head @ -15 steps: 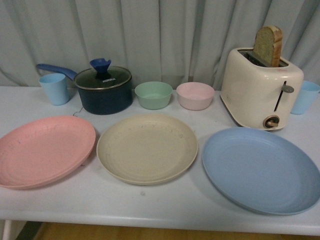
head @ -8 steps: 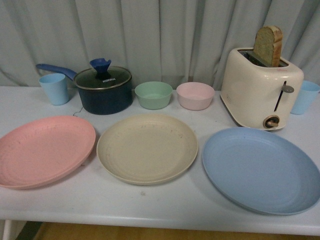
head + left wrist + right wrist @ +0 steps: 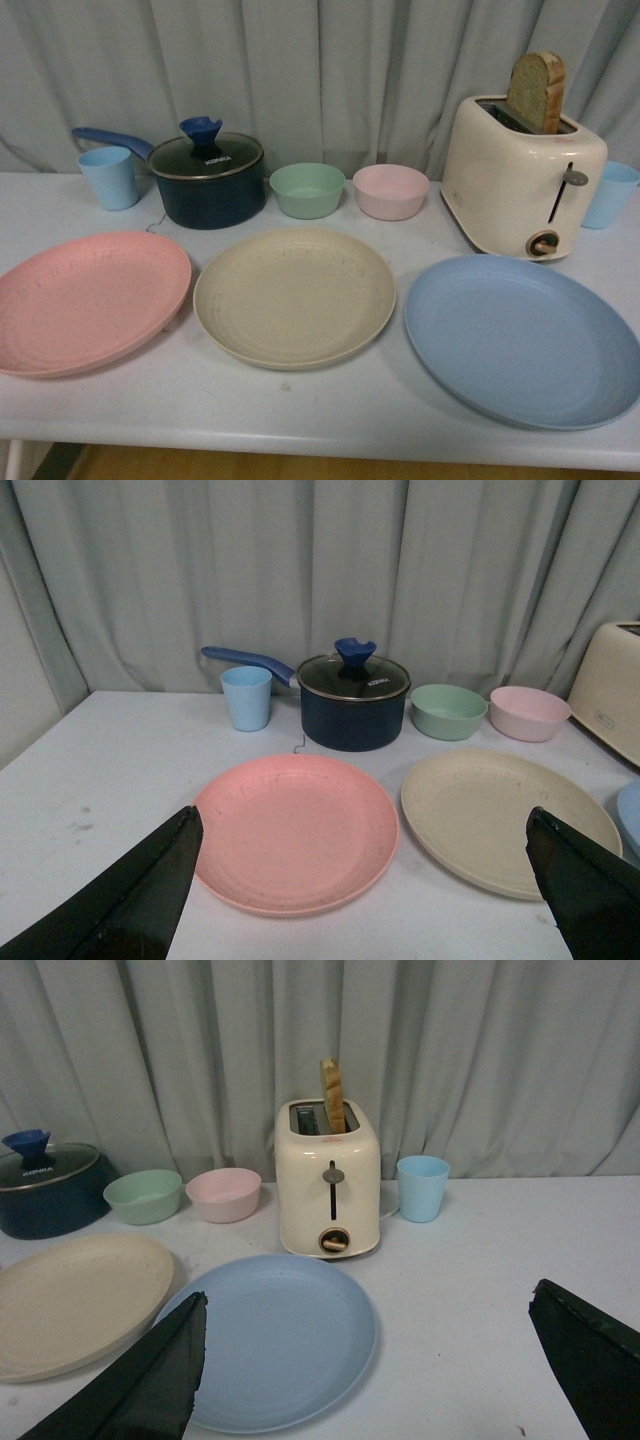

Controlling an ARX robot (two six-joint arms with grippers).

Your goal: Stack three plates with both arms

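Pink plate [image 3: 90,300], beige plate [image 3: 293,295] and blue plate [image 3: 520,340] lie flat, rims up

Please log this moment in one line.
stage: not started | pink plate, beige plate, blue plate: unstacked | left pincer: open | right pincer: open

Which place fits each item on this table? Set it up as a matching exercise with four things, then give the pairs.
Things:
1. pink plate
2. beige plate
3. blue plate
4. bread slice

Places:
A. standing upright in the slot of the toaster
B. middle of the plate row
C. robot's right end of the plate row, in front of the toaster
D. robot's left end of the plate row

Pairs: 1-D, 2-B, 3-C, 4-A
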